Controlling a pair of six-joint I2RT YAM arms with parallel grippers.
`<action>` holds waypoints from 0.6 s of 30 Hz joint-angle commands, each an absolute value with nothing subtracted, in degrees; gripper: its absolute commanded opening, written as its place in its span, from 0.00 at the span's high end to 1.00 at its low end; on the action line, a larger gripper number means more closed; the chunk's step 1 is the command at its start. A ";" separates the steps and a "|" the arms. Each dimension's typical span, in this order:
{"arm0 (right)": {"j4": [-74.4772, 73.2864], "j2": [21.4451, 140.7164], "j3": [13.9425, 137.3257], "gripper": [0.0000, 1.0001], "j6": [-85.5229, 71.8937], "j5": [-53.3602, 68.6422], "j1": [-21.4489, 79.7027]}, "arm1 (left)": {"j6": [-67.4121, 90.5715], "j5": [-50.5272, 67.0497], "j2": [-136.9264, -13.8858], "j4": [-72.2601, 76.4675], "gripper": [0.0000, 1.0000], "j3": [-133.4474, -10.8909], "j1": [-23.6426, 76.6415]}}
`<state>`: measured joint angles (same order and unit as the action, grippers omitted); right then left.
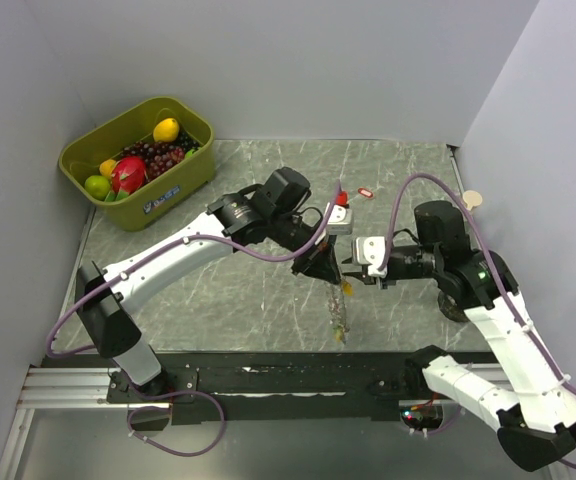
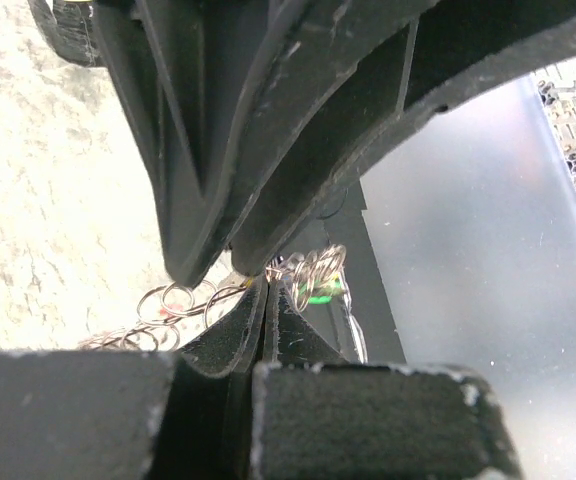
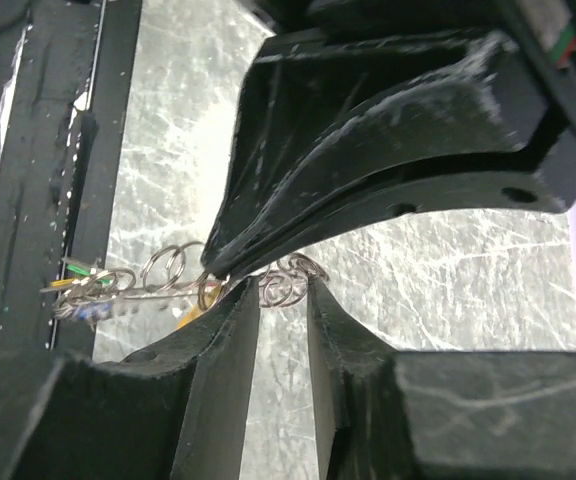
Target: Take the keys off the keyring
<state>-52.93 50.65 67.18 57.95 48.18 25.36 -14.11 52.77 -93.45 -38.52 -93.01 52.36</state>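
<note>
Keyring (image 1: 341, 315) is only half readable. From above it shows as a thin, glinting strand hanging from where the two grippers meet, over the table (image 1: 228, 300) near its front edge. Both wrist views are mostly filled with black fingers, and the strand's far end is blurred.

Up close it is a string of linked silvery wire rings. The keys (image 3: 80, 285) bunch at its lower end as tiny green, yellow and blue slivers, too soft to count. One green key (image 2: 320, 291) shows behind the rings in the left wrist view. A red key (image 1: 365, 193) lies alone on the table, well beyond the arms.

The left gripper (image 2: 265, 290) is clenched on the keyring, its fingers pressed together with rings spilling out on both sides. The right gripper (image 3: 283, 300) faces it tip to tip with its fingers parted and table showing through the gap. A couple of rings sit at the mouth of that gap, and I cannot tell whether the pads touch them.

A green bin (image 1: 183, 190) of fruit (image 1: 128, 172) stands in the far left corner, well apart. The left gripper blocks the upper right of the right wrist camera's view.
</note>
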 commanded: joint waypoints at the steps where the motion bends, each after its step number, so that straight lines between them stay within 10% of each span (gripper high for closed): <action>1: -57.56 49.22 68.90 0.68 61.79 49.75 24.43 | -16.08 57.13 -89.91 -37.53 0.99 -94.57 52.03; 18: -59.94 49.66 71.19 0.62 62.67 52.38 23.38 | -17.14 59.59 -90.35 -38.85 0.99 -95.10 51.86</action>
<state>-58.94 49.60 68.71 62.06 49.10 23.73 -15.66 55.66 -93.14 -39.09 -93.01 51.94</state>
